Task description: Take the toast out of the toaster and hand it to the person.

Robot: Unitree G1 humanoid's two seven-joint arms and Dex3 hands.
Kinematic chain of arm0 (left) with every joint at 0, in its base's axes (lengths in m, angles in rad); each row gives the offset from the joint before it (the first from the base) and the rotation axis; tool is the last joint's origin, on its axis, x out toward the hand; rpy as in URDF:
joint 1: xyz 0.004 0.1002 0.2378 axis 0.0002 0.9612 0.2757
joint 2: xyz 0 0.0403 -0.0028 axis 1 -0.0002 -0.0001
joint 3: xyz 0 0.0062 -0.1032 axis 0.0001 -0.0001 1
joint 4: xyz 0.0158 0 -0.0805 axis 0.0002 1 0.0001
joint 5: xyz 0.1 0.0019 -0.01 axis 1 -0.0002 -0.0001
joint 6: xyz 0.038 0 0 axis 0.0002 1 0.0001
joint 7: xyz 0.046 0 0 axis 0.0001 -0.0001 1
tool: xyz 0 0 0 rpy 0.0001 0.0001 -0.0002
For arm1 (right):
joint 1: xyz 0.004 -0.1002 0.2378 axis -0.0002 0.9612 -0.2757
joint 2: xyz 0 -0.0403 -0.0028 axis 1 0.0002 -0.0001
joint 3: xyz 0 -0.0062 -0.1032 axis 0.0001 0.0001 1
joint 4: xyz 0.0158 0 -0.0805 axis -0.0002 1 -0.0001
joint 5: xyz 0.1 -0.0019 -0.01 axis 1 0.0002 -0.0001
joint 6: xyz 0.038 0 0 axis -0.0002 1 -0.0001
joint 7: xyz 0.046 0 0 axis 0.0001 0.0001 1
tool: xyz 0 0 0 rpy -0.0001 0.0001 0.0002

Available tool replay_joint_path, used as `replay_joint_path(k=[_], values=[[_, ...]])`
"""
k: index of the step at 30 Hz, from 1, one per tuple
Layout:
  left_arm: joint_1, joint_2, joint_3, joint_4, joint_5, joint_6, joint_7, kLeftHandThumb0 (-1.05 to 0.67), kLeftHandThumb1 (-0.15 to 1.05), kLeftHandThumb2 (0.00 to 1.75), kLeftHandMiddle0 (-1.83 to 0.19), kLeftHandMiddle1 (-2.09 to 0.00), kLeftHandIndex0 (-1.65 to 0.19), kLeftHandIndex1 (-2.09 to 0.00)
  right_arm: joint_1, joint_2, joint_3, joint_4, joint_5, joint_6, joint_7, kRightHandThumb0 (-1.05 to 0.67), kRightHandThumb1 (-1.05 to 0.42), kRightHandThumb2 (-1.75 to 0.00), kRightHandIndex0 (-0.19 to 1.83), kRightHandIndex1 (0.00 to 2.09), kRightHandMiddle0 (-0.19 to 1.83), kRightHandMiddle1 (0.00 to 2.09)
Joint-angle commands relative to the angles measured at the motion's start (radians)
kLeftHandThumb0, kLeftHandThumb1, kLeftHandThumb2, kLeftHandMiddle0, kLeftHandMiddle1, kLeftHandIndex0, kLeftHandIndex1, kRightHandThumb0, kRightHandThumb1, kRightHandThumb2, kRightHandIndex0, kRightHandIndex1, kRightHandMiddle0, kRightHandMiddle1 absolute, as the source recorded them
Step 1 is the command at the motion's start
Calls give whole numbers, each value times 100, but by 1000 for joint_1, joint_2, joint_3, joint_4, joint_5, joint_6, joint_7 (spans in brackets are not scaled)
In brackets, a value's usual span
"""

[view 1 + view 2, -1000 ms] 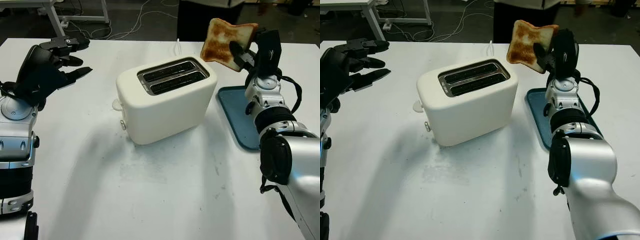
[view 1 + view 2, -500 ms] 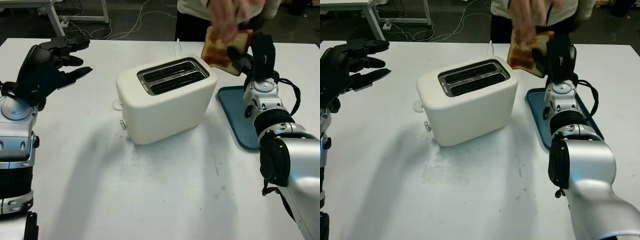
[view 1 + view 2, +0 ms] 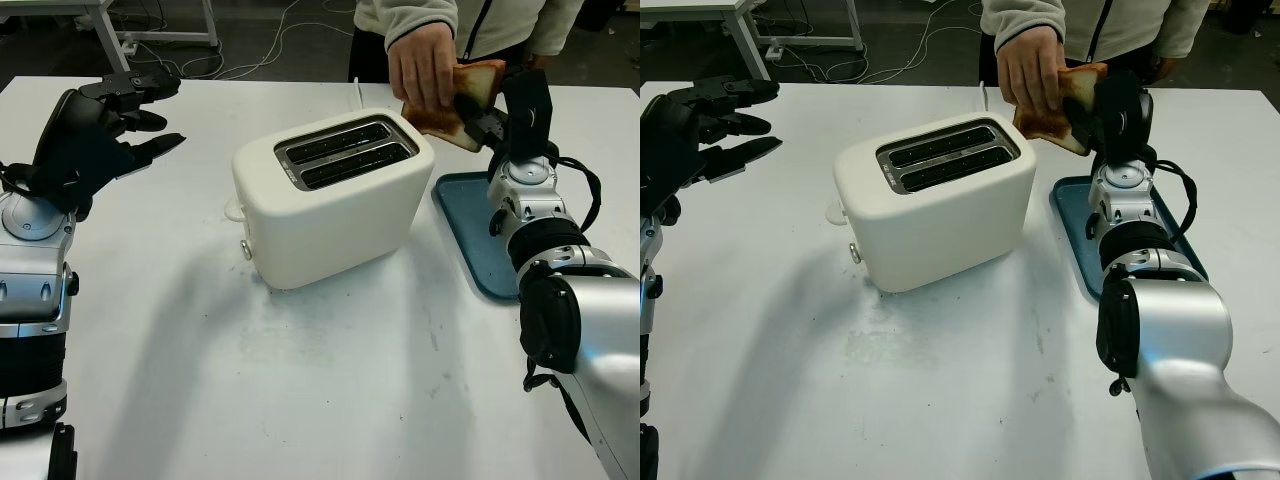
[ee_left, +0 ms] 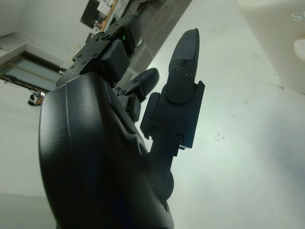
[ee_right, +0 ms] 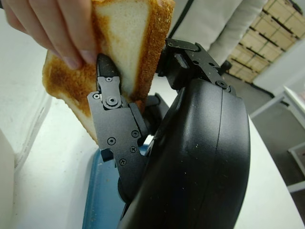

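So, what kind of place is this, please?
Probably a lab or workshop, not a home kitchen: the toaster sits on a plain white table, cables trail over the dark floor behind, and stacked boxes stand beyond the person.

Browned toast (image 3: pixel 470 100) held tilted above table, white 2-slot toaster (image 3: pixel 330 195) upright, slots empty
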Motion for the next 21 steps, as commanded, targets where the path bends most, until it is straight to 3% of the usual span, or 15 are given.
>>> replay_joint_path(k=[1,15,19,20,21], values=[[5,-1,0,0,0,-4,3,-42,92,9,-33,-83,-58,-15,0,-1,-3,0,-1,-4,-3,-13,-92,-24,86,175,49,175],[7,1,-4,-1,6,-1,4,-41,92,10,-34,-82,-59,-14,5,0,13,-2,-11,-8,18,-24,-92,-21,85,175,54,170],[7,-1,-2,1,2,-7,5,-42,92,10,-34,-82,-59,-14,21,-1,13,-22,2,-74,95,-35,-92,-8,62,175,49,167],[7,-1,-2,2,2,-8,5,-41,92,10,-34,-82,-59,-14,24,-3,13,-32,10,-81,146,-45,-90,-4,35,132,30,128],[7,-2,-1,2,0,-5,4,-41,92,9,-34,-82,-59,-14,28,-8,18,-42,14,-84,202,-50,-91,-2,26,96,25,94]])
